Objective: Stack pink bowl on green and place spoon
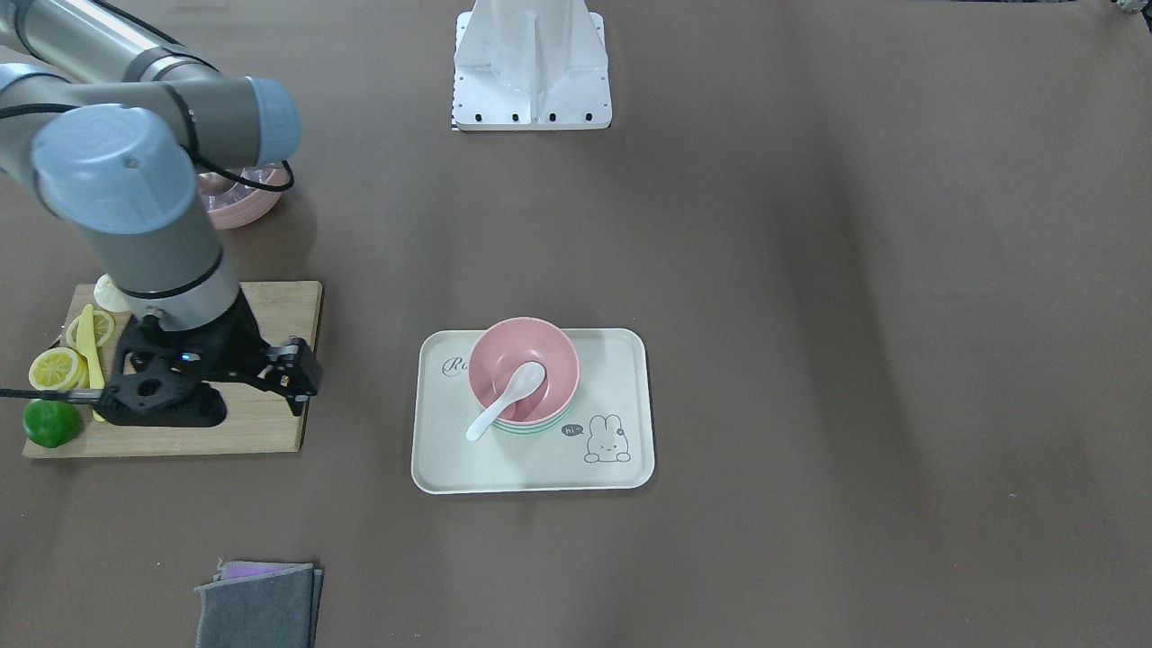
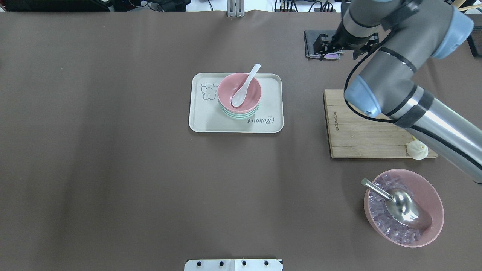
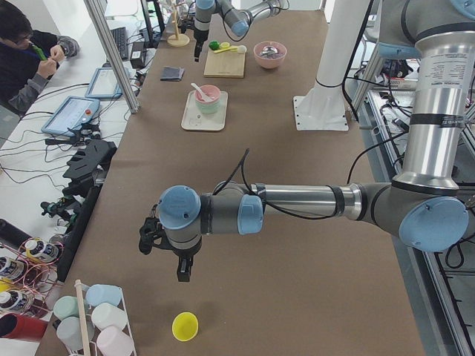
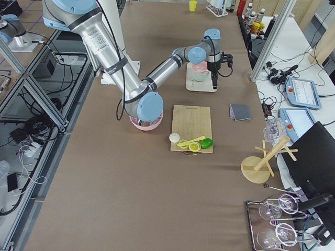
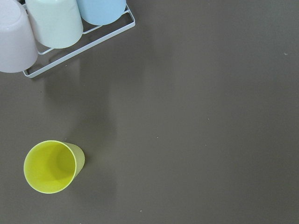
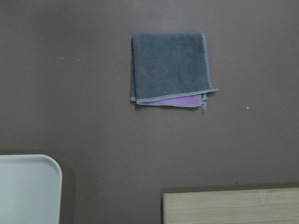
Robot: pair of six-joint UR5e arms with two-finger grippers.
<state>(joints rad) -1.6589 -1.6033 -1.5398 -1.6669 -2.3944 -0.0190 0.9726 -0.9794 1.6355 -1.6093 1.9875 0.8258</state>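
Note:
The pink bowl (image 1: 504,351) sits nested on the green bowl (image 1: 540,427), whose rim shows just beneath it, on the cream rabbit tray (image 1: 450,450). The white spoon (image 1: 504,400) lies in the pink bowl with its handle over the rim. In the overhead view the pink bowl (image 2: 250,96) and spoon (image 2: 244,86) look the same. My right gripper (image 1: 301,378) is open and empty above the wooden cutting board's edge, well to the side of the tray. My left gripper (image 3: 182,273) hangs far off above the table near a yellow cup; I cannot tell whether it is open.
The cutting board (image 1: 270,432) holds lemon slices, a lime (image 1: 50,423) and a yellow knife. A pink bowl of ice with a metal scoop (image 2: 403,207) stands nearby. A folded grey cloth (image 6: 169,67) lies beyond. A yellow cup (image 5: 50,166) and a cup rack (image 5: 56,23) are at the far end.

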